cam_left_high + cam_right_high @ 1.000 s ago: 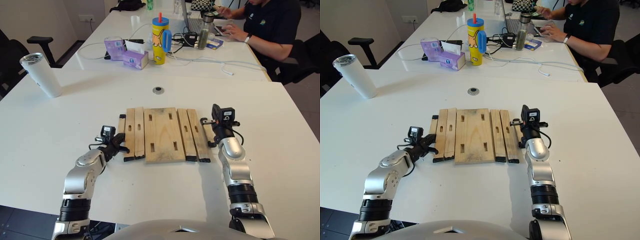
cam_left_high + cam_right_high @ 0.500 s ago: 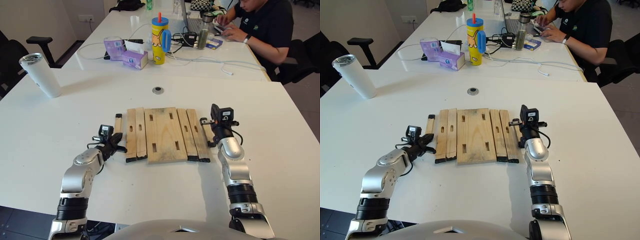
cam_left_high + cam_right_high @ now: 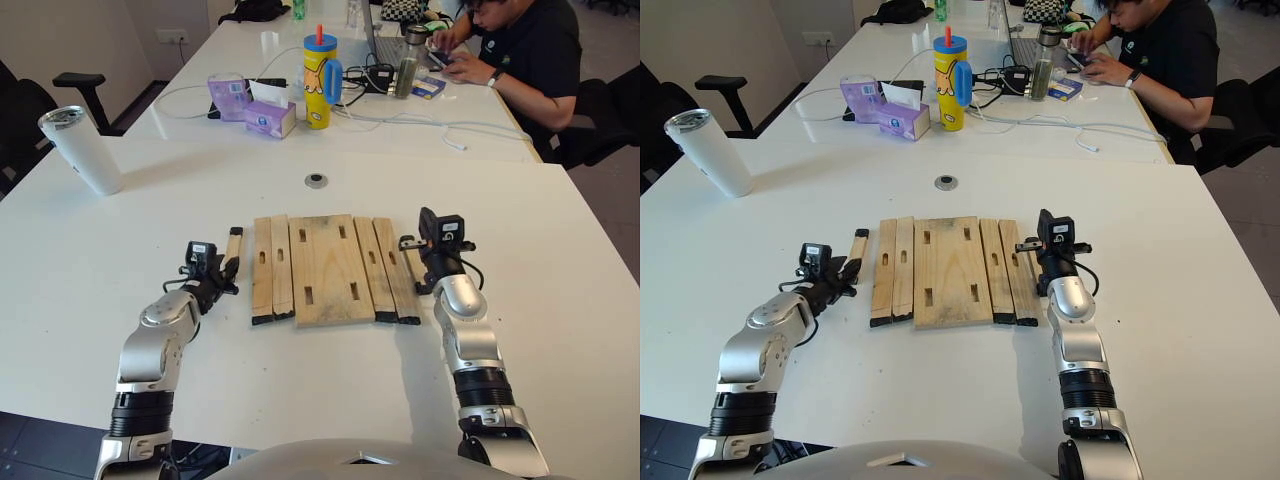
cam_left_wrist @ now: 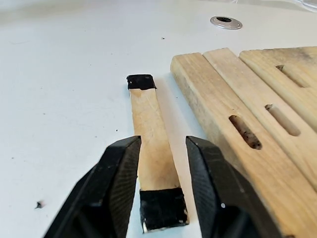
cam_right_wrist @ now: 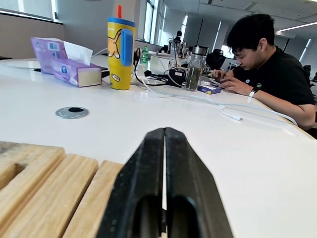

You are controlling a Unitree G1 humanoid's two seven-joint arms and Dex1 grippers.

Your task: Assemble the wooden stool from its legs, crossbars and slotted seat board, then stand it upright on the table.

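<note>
Left gripper (image 3: 222, 274) is part open at the near end of the thin crossbar (image 4: 148, 114), which is lying to the left of the slotted seat board (image 3: 325, 268). A second ago this stick was lying against the outer leg board (image 3: 262, 270); now bare table (image 3: 120, 260) is showing between them. So, I judge, one part is getting separated for assembly. Right gripper (image 5: 165, 135), fingers pressed together and empty, is resting just right of the seat board's row. All parts are lying flat: pale, grainy wood with oblong slots and black-capped ends.
</note>
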